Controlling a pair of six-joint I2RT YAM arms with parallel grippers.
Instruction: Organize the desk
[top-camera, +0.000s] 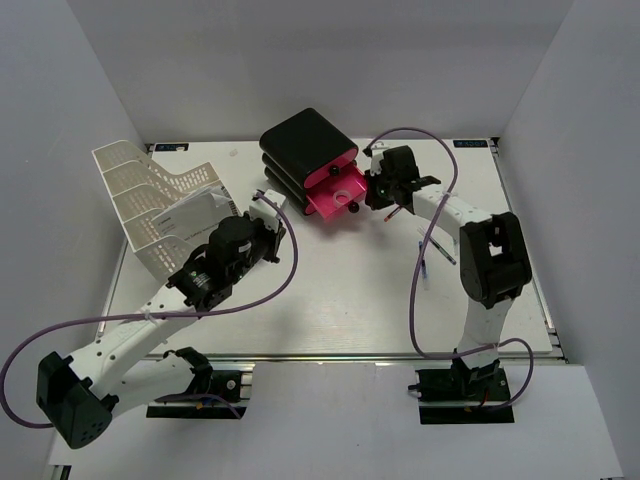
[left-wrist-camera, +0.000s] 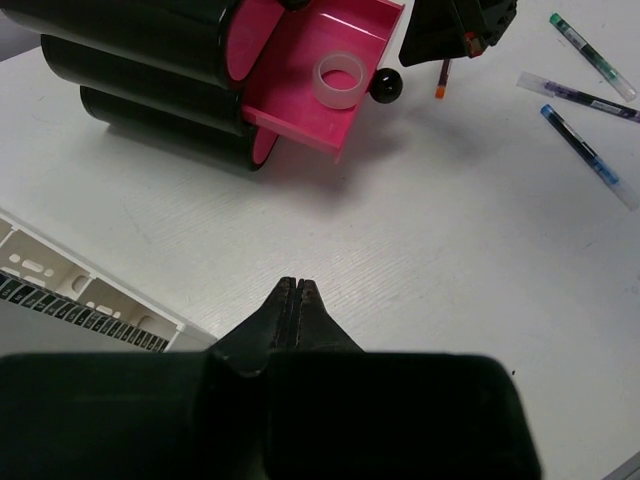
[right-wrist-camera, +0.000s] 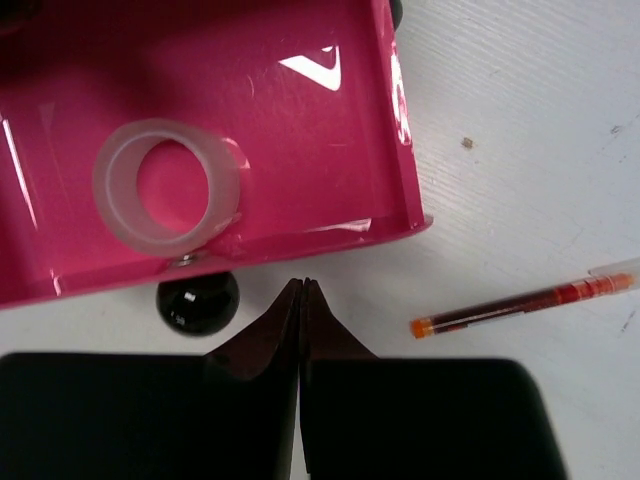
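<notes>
Desk (top-camera: 340, 300) spans the floor between the grey walls. White mesh paper tray (top-camera: 150, 190) at rear left. Black-and-pink drawer unit (top-camera: 305, 145) at rear centre, one pink drawer standing out, tape roll (right-wrist-camera: 228, 185) inside. Left gripper (left-wrist-camera: 298, 285) has its fingers pressed together, empty, above bare desk. Right gripper (right-wrist-camera: 303, 285) likewise closed and empty, just beside the drawer knob (right-wrist-camera: 197, 300) and near a red pen (right-wrist-camera: 520, 305).

White desk (top-camera: 350, 300), black-and-pink drawer unit (top-camera: 305, 145), translucent tape roll (right-wrist-camera: 112, 190), orange-red pen (right-wrist-camera: 520, 305).
</notes>
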